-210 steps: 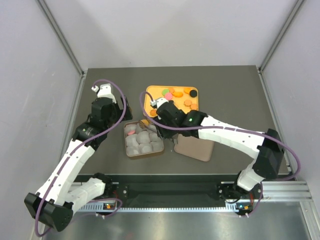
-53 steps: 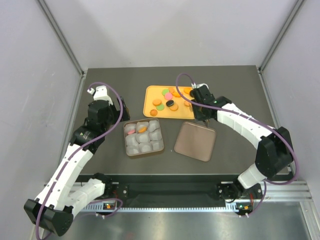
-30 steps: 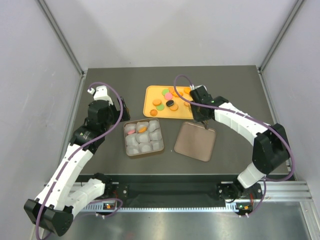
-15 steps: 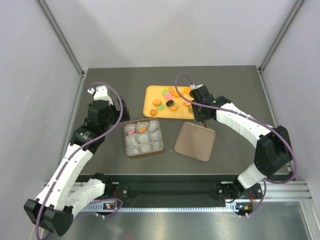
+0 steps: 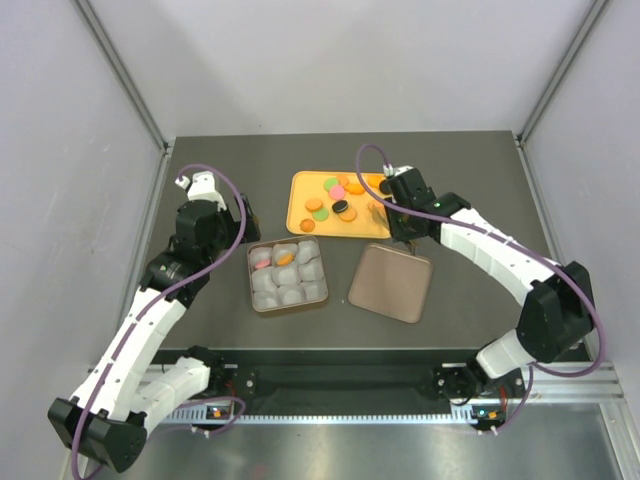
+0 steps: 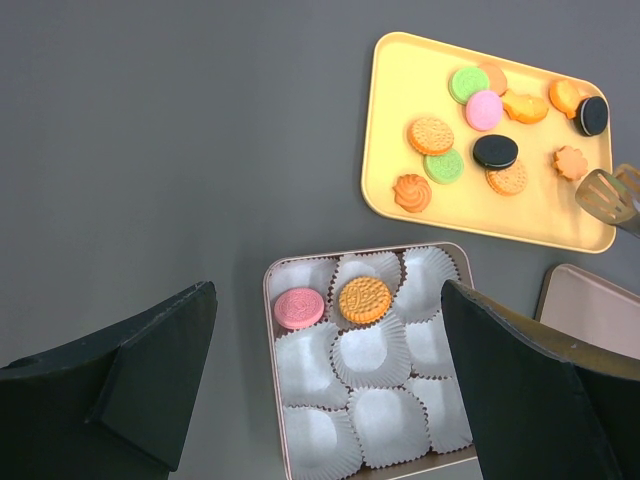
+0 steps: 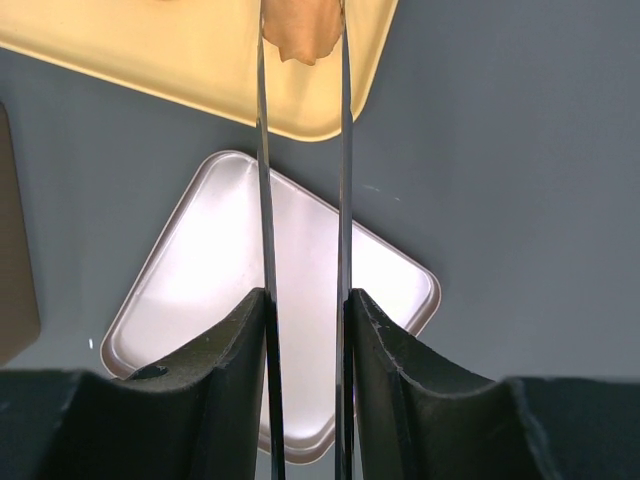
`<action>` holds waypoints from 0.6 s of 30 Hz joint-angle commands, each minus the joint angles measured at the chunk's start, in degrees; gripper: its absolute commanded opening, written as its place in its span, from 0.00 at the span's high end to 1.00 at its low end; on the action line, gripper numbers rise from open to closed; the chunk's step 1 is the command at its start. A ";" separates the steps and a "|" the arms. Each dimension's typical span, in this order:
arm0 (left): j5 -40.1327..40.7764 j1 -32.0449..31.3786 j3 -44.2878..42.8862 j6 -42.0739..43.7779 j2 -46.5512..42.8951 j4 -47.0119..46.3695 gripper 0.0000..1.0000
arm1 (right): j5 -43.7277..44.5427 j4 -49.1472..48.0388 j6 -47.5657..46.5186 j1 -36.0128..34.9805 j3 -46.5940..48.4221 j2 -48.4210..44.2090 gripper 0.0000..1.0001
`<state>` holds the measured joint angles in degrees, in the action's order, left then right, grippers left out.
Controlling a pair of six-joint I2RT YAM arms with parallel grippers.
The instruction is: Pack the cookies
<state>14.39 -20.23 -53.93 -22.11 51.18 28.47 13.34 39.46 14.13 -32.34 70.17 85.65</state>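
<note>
Left claw (image 6: 327,295) is spread wide, empty, and hangs over the dark surface (image 6: 150,150). Right below its gap we see the tin (image 6: 273,360) lined with white paper cups (image 6: 372,352). Two cups in the row farthest from the claw's base are filled, with a pink cookie (image 6: 299,308) next to a round orange cookie (image 6: 365,299). Beyond the tin, off toward the claw's right finger, a yellow tray (image 6: 395,100) carries the loose cookies (image 6: 431,135): orange, green, pink, black. Right claw (image 7: 301,12) is at that tray's corner, thin blades close together. A flower-shaped orange cookie (image 7: 300,35) shows between the tips. We cannot tell whether it is pinched or just lying underneath. Under the blades, back from the tips, the tin lid (image 7: 200,270) lies flat, just beside the tray.
</note>
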 commanded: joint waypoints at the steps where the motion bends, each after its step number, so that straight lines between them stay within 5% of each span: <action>1: -0.16 0.37 0.14 0.22 -0.11 -3.07 0.01 | -1.12 -0.88 0.55 0.43 1.55 -3.20 0.71; 8: -0.15 0.37 0.32 0.22 -0.20 -3.07 0.01 | -1.22 0.09 1.34 -3.69 3.74 -5.14 0.71; 18: 0.02 0.37 0.41 0.31 -0.12 -3.16 0.01 | 2.91 2.63 3.88 -20.20 10.24 -2.68 0.70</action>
<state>14.39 -20.23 -53.78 -22.13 51.16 28.42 13.72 41.67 16.56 -48.62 76.03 83.31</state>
